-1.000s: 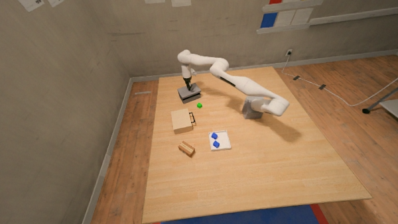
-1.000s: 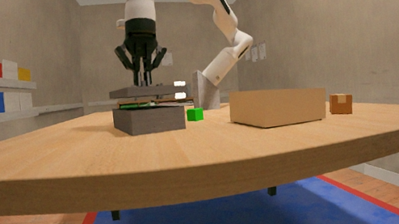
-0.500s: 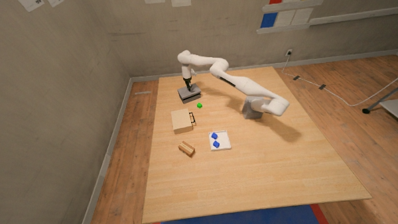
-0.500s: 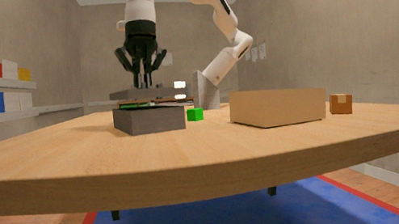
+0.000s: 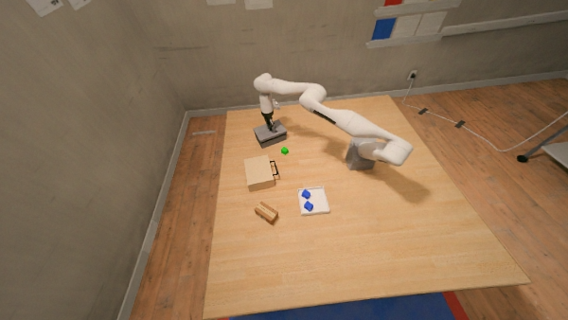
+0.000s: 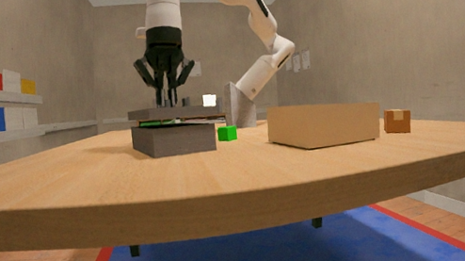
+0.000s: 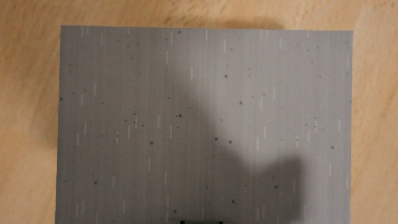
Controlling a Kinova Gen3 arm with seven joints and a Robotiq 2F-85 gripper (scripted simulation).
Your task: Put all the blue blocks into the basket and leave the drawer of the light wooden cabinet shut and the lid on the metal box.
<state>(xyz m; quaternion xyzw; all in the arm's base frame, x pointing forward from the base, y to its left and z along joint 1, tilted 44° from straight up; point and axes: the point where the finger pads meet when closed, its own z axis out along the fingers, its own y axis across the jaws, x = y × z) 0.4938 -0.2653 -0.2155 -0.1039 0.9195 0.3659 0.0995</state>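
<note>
My gripper (image 5: 271, 128) (image 6: 168, 105) is almost closed, and I can't tell if it pinches the lid's knob. The grey lid (image 5: 273, 129) (image 6: 173, 111) (image 7: 200, 115) is right under it, held up above the metal box (image 5: 272, 141) (image 6: 177, 139), so the way is down.
</note>
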